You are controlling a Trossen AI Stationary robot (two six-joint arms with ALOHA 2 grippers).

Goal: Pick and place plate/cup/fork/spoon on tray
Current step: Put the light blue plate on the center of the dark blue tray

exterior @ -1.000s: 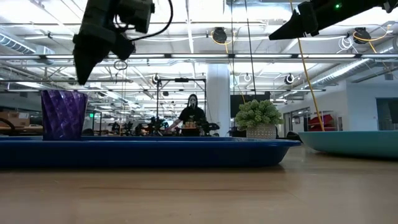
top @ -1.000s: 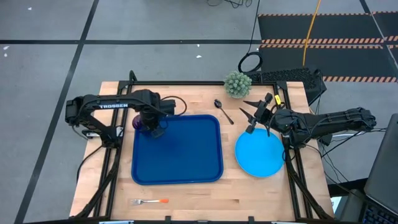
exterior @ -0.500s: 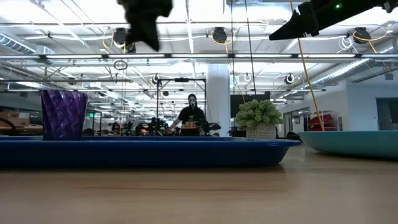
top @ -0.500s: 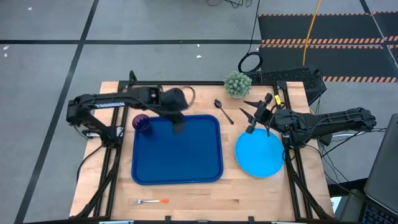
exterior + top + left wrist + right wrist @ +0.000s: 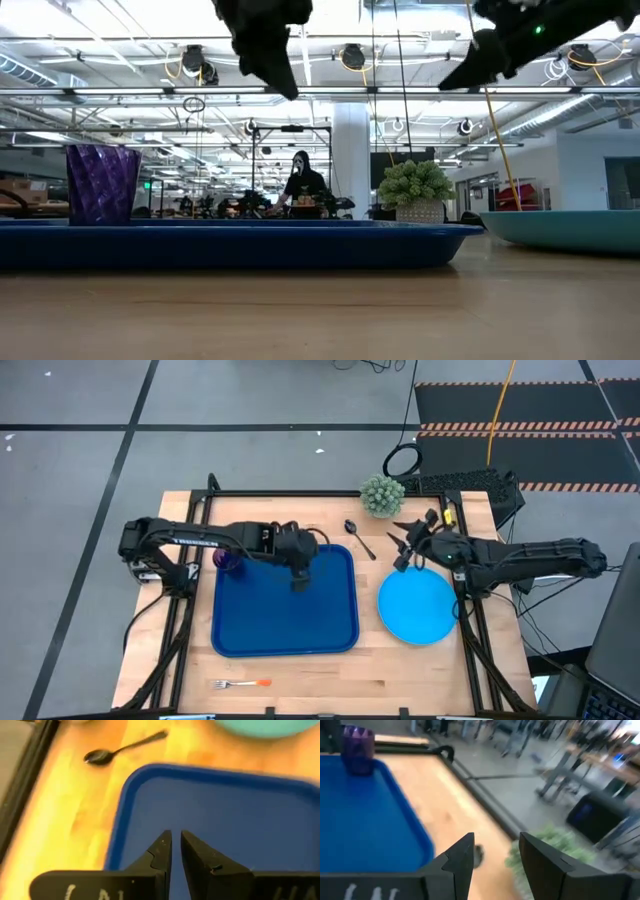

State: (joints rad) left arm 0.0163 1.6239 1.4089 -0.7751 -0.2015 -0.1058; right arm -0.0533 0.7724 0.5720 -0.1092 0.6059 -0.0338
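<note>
The tray (image 5: 285, 600) lies mid-table with the purple cup (image 5: 228, 559) standing in its far-left corner; the rest of its floor is bare blue. The light-blue plate (image 5: 417, 607) sits on the wood just beside the tray's right rim, near the table's right edge. The spoon (image 5: 358, 537) lies on the wood between the tray's far-right corner and a small potted plant (image 5: 382, 494). The fork (image 5: 243, 684) rests alone on the near strip of table, well apart from the tray.

Since a second ago, the left gripper (image 5: 299, 577) has left the cup and swung right over the tray's far middle, raised clear of it, its fingers nearly together and empty. The right gripper (image 5: 404, 550) hangs above the plate's far edge, fingers spread and empty, having sunk slightly.
</note>
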